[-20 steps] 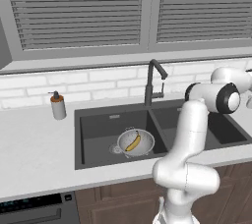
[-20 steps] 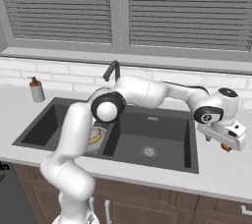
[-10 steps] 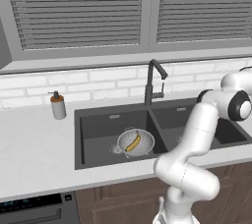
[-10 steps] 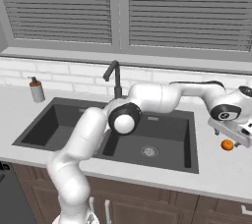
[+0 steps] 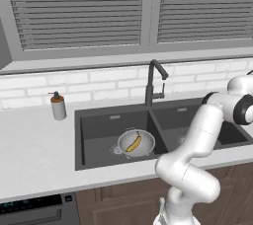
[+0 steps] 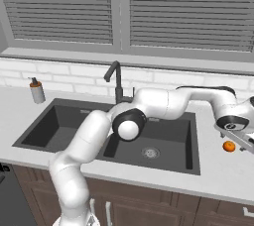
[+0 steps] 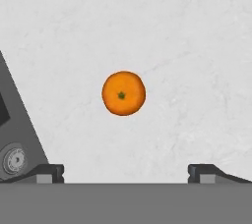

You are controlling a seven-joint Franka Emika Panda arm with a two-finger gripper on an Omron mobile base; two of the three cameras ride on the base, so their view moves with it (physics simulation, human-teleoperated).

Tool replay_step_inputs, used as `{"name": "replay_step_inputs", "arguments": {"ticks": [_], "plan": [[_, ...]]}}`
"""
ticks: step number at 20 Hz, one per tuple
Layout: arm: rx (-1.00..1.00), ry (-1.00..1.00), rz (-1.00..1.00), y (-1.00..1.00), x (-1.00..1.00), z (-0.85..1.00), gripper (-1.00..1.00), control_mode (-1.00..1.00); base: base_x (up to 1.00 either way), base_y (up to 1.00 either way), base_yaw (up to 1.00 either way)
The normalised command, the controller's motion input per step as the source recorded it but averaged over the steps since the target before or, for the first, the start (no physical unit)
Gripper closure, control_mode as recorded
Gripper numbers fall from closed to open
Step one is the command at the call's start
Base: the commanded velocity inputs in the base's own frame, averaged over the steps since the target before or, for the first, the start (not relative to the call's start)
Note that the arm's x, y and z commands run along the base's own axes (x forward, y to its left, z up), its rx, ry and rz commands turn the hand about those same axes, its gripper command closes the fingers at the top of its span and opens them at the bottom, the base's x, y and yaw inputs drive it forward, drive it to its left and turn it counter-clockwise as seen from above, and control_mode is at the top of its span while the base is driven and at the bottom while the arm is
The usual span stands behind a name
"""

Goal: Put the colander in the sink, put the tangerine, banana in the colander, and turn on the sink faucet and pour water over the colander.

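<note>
Where the left base view looks over the sink (image 5: 99, 145), we see the colander (image 5: 134, 143) sitting in the left basin, close to the divider, with the banana (image 5: 132, 143) lying inside it. The sink faucet (image 5: 154, 83) rises behind the divider, at about 1 o'clock from the colander. A soap pump bottle (image 5: 58, 106) stands on the surface (image 5: 34, 155) at 10 o'clock from the sink, close to it.

In the right base view, we find the arm stretched across the right basin to the far right. The pincer (image 6: 244, 141) hangs over the surface there, and the tangerine (image 6: 228, 146) lies just beside it, on the stone to the right of the sink, at about 3 o'clock from the drain (image 6: 150, 152).

From the hand view, we note the tangerine near the middle of the frame, resting on pale surface. The two fingertips (image 7: 47, 171) stand wide apart at the bottom edge, holding nothing. The sink rim runs along the frame at 8 o'clock.
</note>
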Motion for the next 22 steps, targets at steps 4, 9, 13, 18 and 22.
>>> {"name": "replay_step_inputs", "arguments": {"ticks": [4, 9, 13, 18, 22], "plan": [[-0.13, 0.0, -0.05, 0.16, 0.26, -0.07, -1.0, -1.0, 0.0, 0.0, 0.0], [-0.03, 0.0, -0.02, 0.09, 0.29, -0.1, -1.0, -1.0, 0.0, 0.0, 0.0], [0.0, 0.1, -0.02, 0.0, 0.1, -0.16, -1.0, -1.0, 0.0, 0.0, 0.0], [0.0, 0.14, -0.02, 0.0, 0.1, -0.14, -1.0, -1.0, 0.0, 0.0, 0.0], [0.0, 0.14, -0.02, -0.02, 0.22, -0.06, -1.0, -1.0, 0.0, 0.0, 0.0]]}}
